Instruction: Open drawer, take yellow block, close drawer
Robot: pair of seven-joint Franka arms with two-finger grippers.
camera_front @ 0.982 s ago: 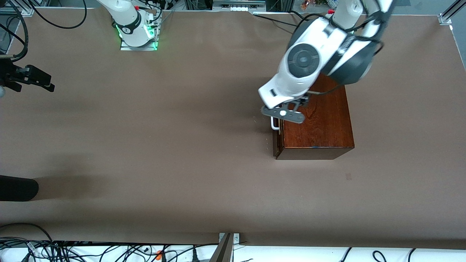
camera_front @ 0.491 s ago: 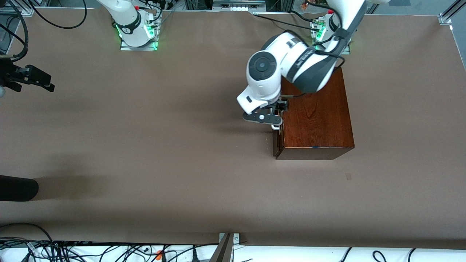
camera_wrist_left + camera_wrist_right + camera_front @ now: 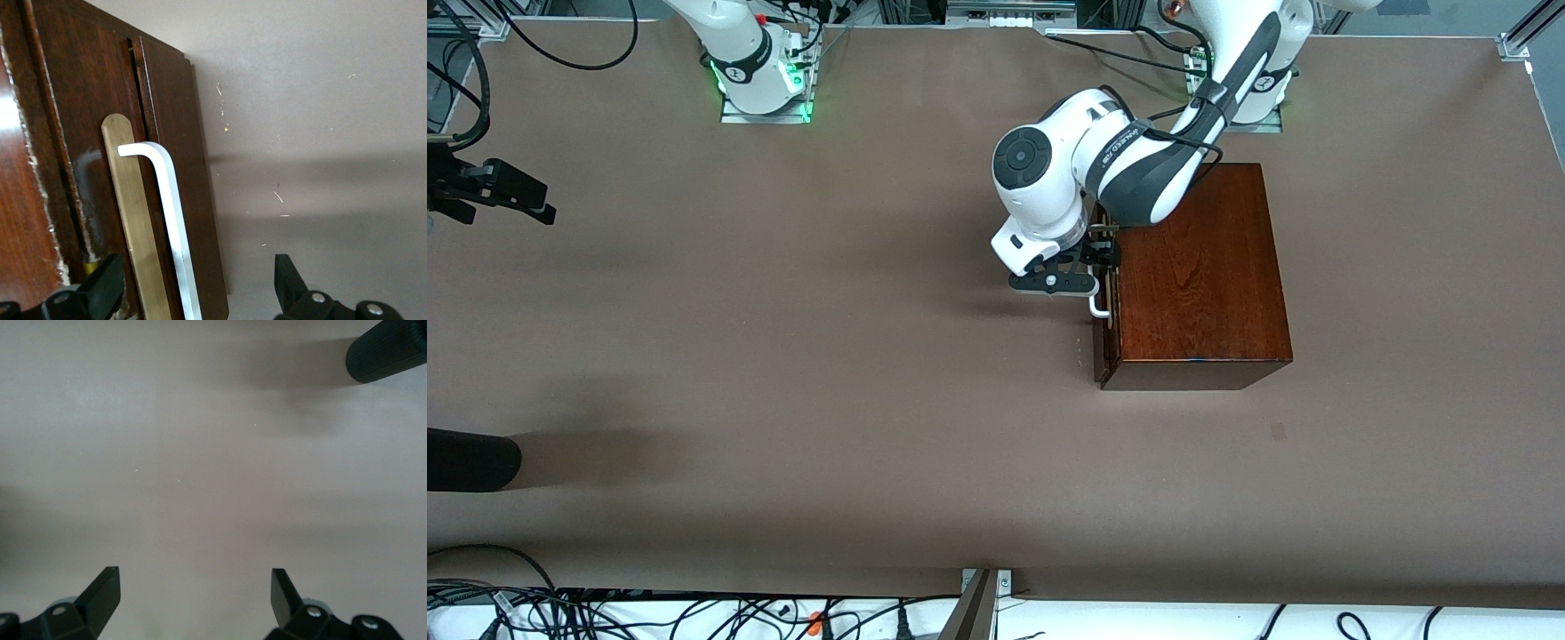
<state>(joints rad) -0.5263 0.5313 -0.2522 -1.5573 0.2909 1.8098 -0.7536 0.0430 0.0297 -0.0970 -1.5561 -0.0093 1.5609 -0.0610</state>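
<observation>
Left gripper [image 3: 193, 293] sits at the drawer [image 3: 1102, 338] front, fingers [image 3: 290, 280] spread wide either side of the white loop handle [image 3: 170, 220] — not gripping it. Drawer is shut in the wooden box [image 3: 1196, 267]. Yellow block not visible. Right gripper [image 3: 193, 597] waits over bare table [image 3: 783, 356] — fingers wide apart, holding nothing.

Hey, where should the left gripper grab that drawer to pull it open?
On the white loop handle of the drawer, likely from the front, one finger each side of the bar. It stands off the dark front, and the open left gripper already straddles it.
</observation>
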